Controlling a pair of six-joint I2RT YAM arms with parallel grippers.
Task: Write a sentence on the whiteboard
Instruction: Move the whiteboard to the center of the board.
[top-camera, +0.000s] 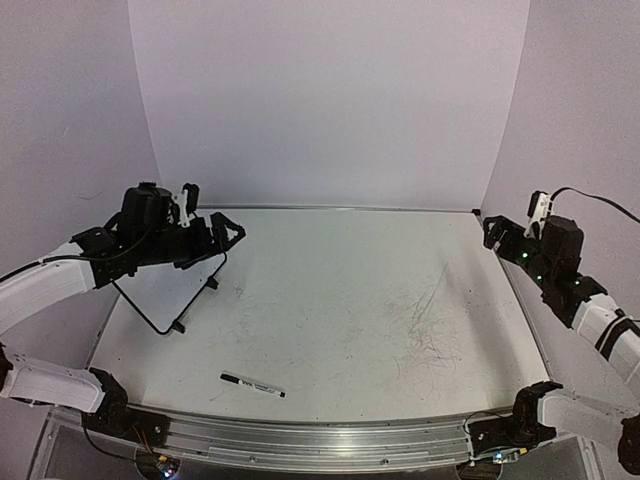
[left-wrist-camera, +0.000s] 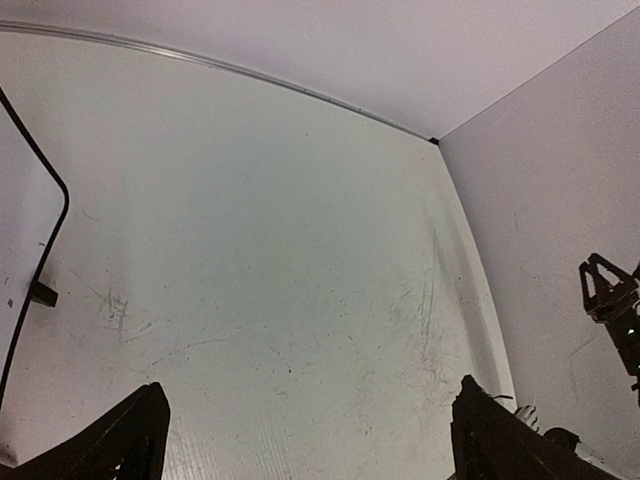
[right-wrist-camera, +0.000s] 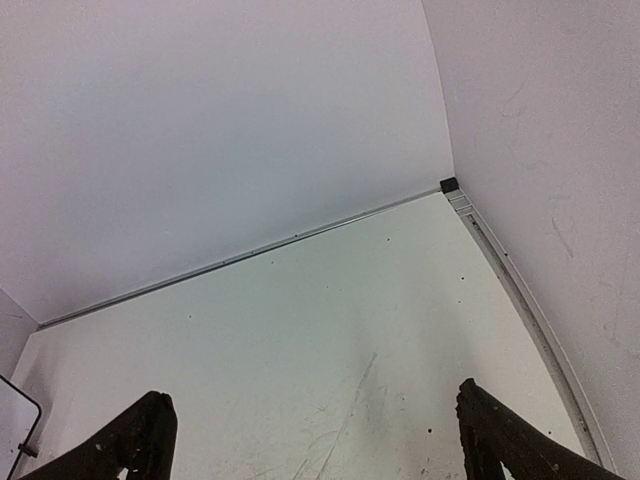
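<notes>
The left gripper has its two fingers spread wide, with nothing between them. The right gripper is the same, wide and empty. In the top view the left one hangs over the whiteboard at the left middle of the frame. The right one is far off at the right edge, close to the wall.

The whiteboard sits on the left side of the table on small black feet, partly hidden under the left arm. The part that shows has no words, so I think the sentence is not yet written.

The marker lies flat in the lower middle of the top view, well apart from both grippers. It looks thin, light and smooth, so it may roll or slip. The middle of its body seems the best place to pinch. The board looks light too, with a thin frame. It may slide or tip when pushed, so holding its edge could help.

The middle of the table is open. Walls stand close at the back and sides, and a metal rail runs just below the marker.
</notes>
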